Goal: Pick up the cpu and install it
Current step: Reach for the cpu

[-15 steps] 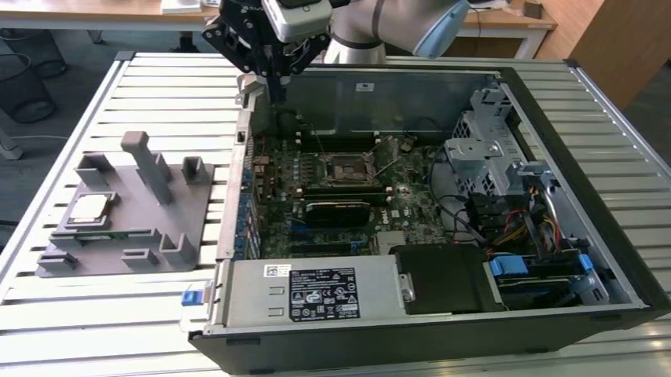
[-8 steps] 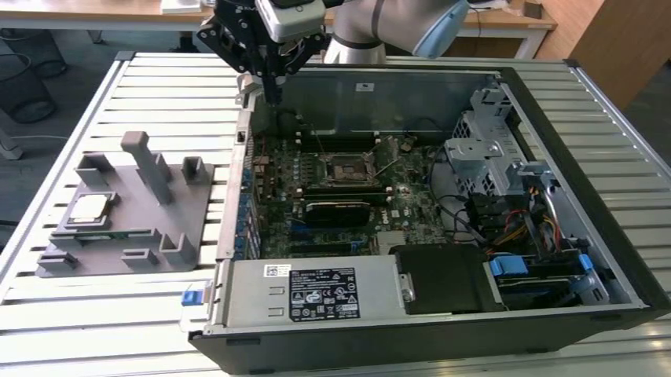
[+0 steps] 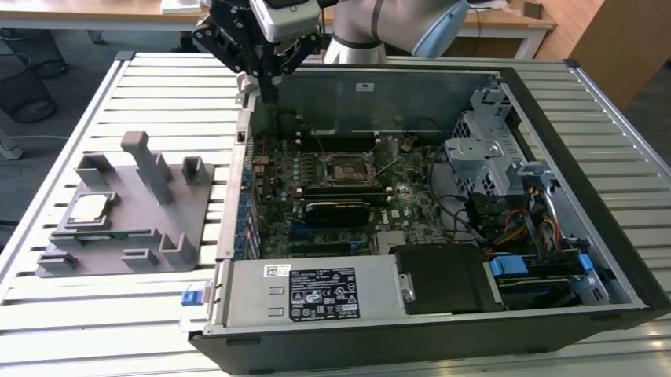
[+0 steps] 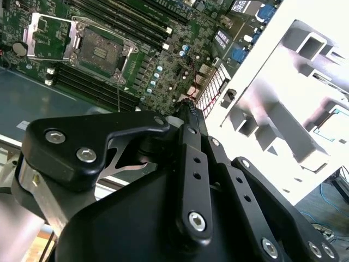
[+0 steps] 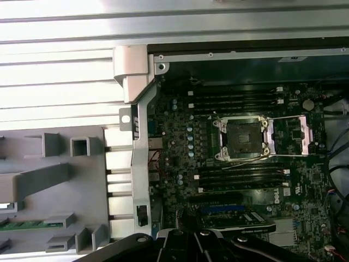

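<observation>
The cpu [image 3: 89, 207], a small square chip with a silver lid, lies flat on the grey fixture [image 3: 141, 216] on the slatted table, at the exterior view's left of the open computer case. My gripper [image 3: 269, 96] hangs above the case's back corner on that same side, well away from the cpu. Its black fingers are shut with nothing between them, and in the second wrist view they meet at a point [image 4: 188, 109]. The black motherboard socket [image 3: 344, 167] [image 5: 242, 139] [image 4: 98, 50] sits bare, its metal retention frame [image 5: 299, 134] flipped open beside it.
The case's metal walls [image 3: 367, 86] ring the motherboard. A drive cage [image 3: 477, 149] and cables stand at the exterior view's right, and a power supply [image 3: 314, 292] sits at the front. Upright grey posts [image 3: 141, 161] rise from the fixture. A green memory stick [image 5: 27, 224] lies in it.
</observation>
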Action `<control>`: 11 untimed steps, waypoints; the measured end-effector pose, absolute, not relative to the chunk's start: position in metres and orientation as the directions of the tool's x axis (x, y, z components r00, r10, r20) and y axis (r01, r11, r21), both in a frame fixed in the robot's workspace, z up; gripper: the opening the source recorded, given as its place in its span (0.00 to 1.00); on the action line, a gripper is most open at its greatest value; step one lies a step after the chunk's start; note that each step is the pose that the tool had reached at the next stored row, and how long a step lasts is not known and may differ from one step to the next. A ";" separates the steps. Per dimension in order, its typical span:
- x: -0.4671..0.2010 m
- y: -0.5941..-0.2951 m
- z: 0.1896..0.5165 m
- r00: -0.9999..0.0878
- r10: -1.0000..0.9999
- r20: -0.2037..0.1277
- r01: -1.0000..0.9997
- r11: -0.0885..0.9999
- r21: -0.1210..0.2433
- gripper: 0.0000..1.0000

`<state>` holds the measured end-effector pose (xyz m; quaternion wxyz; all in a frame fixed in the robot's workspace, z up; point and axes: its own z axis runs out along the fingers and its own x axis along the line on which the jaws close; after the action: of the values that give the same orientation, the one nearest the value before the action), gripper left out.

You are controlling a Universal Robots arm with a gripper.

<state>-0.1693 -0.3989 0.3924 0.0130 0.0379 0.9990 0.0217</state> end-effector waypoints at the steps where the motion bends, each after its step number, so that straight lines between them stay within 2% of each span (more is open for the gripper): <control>1: -0.170 -0.399 0.392 -0.997 0.076 -0.024 0.075 0.996 0.044 0.11; 11: -0.176 -0.399 0.392 -0.997 0.076 -0.024 0.075 0.996 0.044 0.11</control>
<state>-0.1764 -0.3989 0.3924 0.0130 0.0379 0.9990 0.0217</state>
